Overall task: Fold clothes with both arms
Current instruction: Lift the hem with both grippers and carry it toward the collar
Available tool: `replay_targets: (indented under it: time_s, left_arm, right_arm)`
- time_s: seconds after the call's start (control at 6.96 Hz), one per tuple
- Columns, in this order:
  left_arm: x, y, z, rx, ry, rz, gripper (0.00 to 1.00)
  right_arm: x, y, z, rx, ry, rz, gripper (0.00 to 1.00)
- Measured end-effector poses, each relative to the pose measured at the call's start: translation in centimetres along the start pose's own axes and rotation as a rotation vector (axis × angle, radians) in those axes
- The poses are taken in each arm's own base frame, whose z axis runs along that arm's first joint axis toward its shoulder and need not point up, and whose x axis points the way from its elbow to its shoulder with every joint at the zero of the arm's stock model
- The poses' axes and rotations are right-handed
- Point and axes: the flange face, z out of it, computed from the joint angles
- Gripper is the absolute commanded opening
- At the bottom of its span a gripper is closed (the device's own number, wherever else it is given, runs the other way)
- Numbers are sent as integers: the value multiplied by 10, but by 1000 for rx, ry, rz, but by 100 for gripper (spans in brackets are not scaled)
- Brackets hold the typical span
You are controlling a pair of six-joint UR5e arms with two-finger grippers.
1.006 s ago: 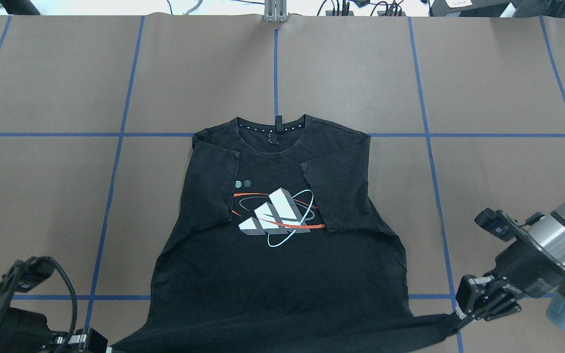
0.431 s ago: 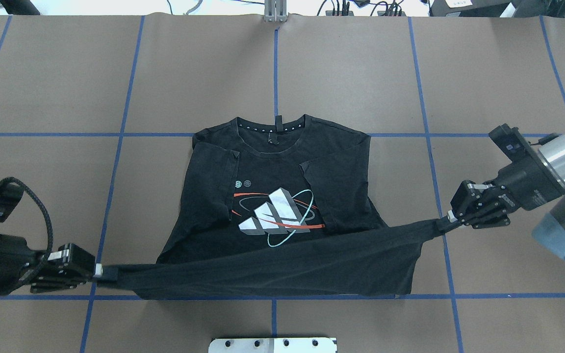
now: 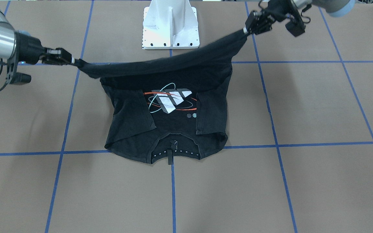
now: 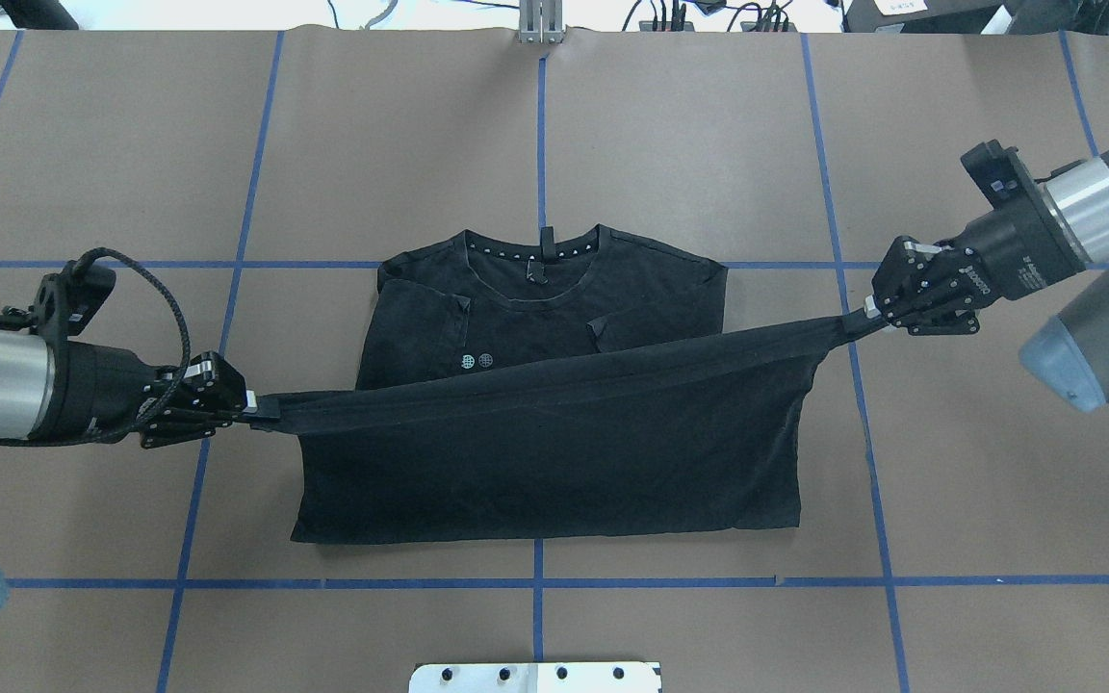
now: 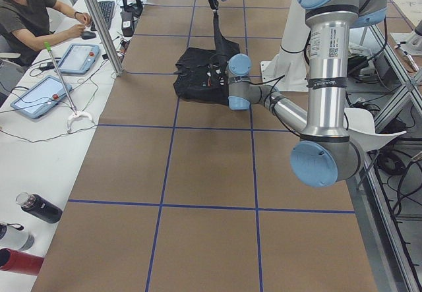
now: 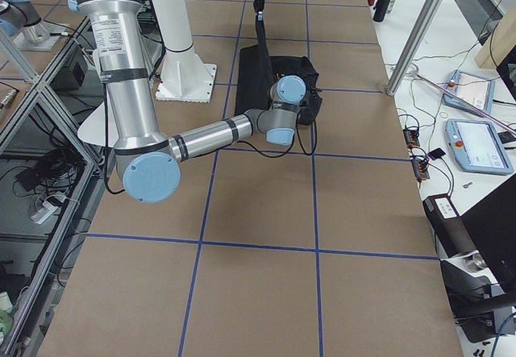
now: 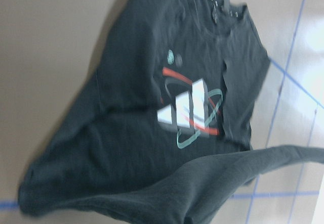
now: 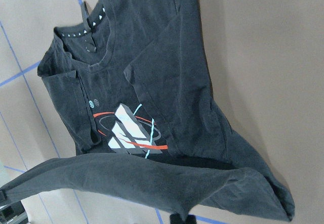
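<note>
Left claw [image 4: 248,409] is clamped on one bottom corner of the black T-shirt [image 4: 554,472], and the right claw [image 4: 870,310] is clamped on the other corner. Between them the hem is pulled into a taut band held above the bench [image 4: 709,144]. The right end sits farther from the robot than the left. The rest of the shirt lies on the brown bench, collar [image 4: 535,252] away from the robot, with both short sleeves folded inward over the chest. From overhead the raised cloth hides the logo [image 3: 170,100]; the front-facing view shows it beneath the lifted hem, white-grey blocks ringed in red and teal. Blue tape lines [image 4: 237,192] cross the bench in a grid around the shirt.
</note>
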Motion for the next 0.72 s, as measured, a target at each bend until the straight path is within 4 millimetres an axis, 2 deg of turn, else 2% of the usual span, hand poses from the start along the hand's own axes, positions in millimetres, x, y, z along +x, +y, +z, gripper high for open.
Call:
replay_targets:
  time_s: [0.29, 0.72]
  left_arm:
    - [-6, -28, 19, 55, -17, 11, 0]
    - [20, -68, 35, 126, 13, 21, 0]
  right_arm:
    - [-3, -28, -3, 68, -6, 20, 0]
    - [-9, -61, 7, 120, -2, 44, 0]
